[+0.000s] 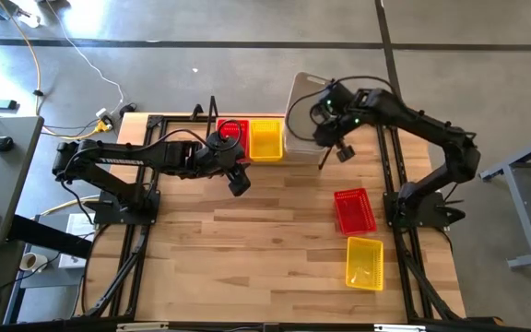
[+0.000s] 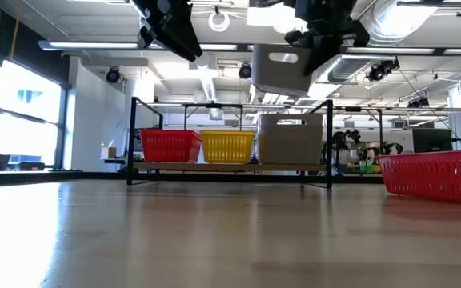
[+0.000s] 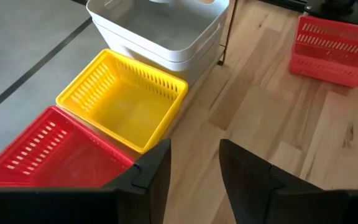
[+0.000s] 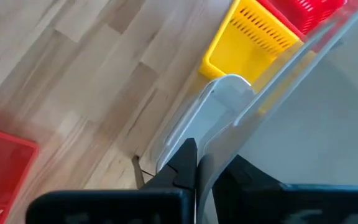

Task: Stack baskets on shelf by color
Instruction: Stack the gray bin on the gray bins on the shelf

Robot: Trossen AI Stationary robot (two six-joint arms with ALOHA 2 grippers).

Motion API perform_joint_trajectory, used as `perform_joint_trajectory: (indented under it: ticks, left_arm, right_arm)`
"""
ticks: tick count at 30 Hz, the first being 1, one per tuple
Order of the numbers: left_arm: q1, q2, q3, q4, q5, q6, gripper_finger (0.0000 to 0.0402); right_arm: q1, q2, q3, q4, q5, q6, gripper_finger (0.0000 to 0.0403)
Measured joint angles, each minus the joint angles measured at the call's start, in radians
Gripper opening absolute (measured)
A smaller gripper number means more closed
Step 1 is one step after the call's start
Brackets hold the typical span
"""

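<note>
One grey-white basket (image 2: 281, 70) hangs by its rim from the right gripper (image 4: 207, 165), seemingly pinched tight, directly above the grey stack (image 2: 291, 141) at the shelf's (image 2: 230, 166) end; the left gripper (image 3: 194, 163), open and empty, waits beside.

I see open worktop (image 1: 247, 240) across the centre and the left side. On the right, a red basket (image 1: 354, 210) and a yellow basket (image 1: 364, 262) lie in the way. Along the far edge, the shelf (image 2: 230, 166) is filled by red, yellow and grey-white baskets; its uprights flank the approach.
</note>
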Motion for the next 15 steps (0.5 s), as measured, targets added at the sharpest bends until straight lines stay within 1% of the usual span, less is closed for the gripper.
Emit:
perform_joint_trajectory:
  ticks: [5, 12, 15]
  left_arm:
    - [0.0, 0.0, 0.0, 0.0, 0.0, 0.0, 0.0126]
    - [0.0, 0.0, 0.0, 0.0, -0.004, 0.0, 0.0126]
    - [0.0, 0.0, 0.0, 0.0, -0.008, 0.0, 0.0126]
  right_arm:
    - [-0.069, 0.0, 0.0, -0.035, -0.053, -0.049, 0.0016]
    - [-0.091, 0.004, 0.0, -0.054, -0.081, -0.085, 0.0016]
    - [-0.096, 0.027, 0.0, -0.046, -0.102, -0.048, 0.0016]
